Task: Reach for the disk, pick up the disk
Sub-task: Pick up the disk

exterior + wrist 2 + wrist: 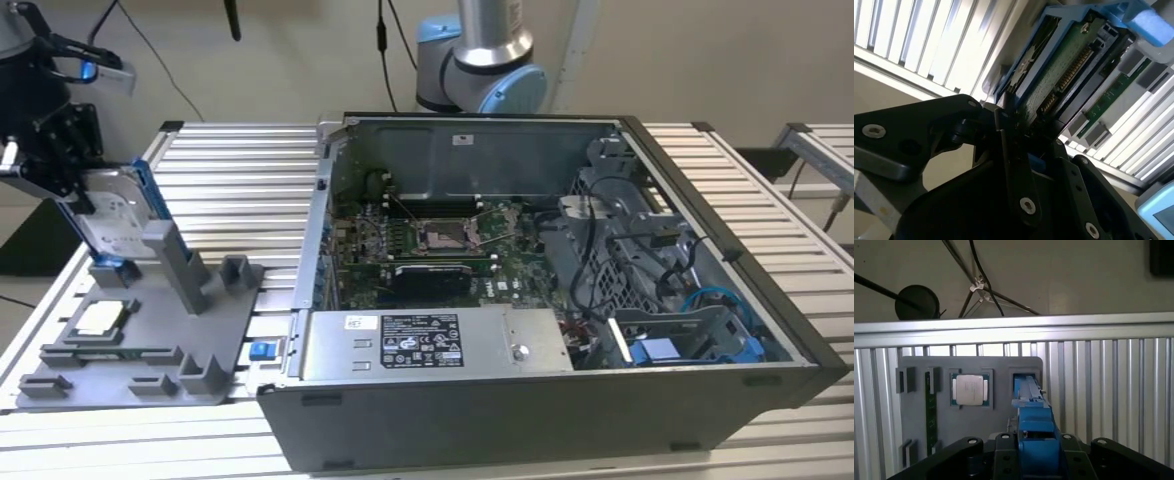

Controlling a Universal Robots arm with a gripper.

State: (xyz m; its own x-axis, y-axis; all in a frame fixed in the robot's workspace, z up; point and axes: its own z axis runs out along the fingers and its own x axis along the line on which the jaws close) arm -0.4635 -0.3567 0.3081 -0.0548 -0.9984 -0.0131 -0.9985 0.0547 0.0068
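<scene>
The disk stands on edge at the exterior view's left, a silver body with a blue frame along its side. Its lower end is at a slot of the grey fixture plate; whether it still rests in the slot I cannot tell. My gripper is at the disk's upper part, shut on it. In the second wrist view the disk's green board side and blue frame run away from my gripper, whose dark fingers press on its edge. In the first wrist view the blue frame sits between the fingers of my gripper.
The fixture plate also carries a square silver processor chip and a green memory stick. An open computer case fills the middle of the slatted metal table. A small blue clip sits by the case. Another arm's base stands behind.
</scene>
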